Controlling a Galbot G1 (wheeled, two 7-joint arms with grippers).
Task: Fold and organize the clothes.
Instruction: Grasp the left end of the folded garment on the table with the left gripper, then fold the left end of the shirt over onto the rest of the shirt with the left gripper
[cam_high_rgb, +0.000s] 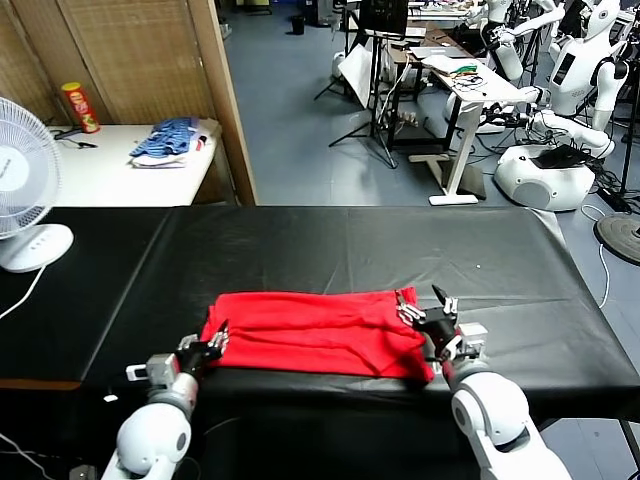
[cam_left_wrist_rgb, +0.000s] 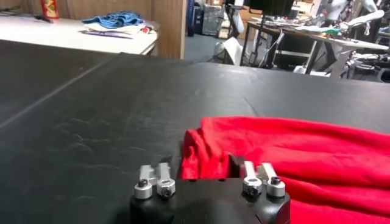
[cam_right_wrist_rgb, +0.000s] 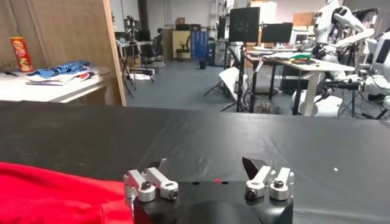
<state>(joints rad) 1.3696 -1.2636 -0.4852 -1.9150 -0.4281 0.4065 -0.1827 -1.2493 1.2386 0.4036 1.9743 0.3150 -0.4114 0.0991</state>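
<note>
The red T-shirt (cam_high_rgb: 315, 332) lies folded into a flat band near the front of the black table (cam_high_rgb: 350, 245), plain side up. My left gripper (cam_high_rgb: 217, 340) is at the shirt's near left corner. In the left wrist view that corner (cam_left_wrist_rgb: 201, 152) lies between the still-open fingers of the left gripper (cam_left_wrist_rgb: 201, 163). My right gripper (cam_high_rgb: 425, 305) stands open at the shirt's right end, its fingers apart over bare table (cam_right_wrist_rgb: 206, 164). In that view the red cloth (cam_right_wrist_rgb: 55, 195) lies off to one side, outside the jaws.
A white fan (cam_high_rgb: 25, 190) stands at the table's far left. Behind it, a white side table carries a blue-and-white striped pile (cam_high_rgb: 165, 140) and a red can (cam_high_rgb: 80, 107). Desks, stands and other robots (cam_high_rgb: 570, 90) fill the room beyond the table.
</note>
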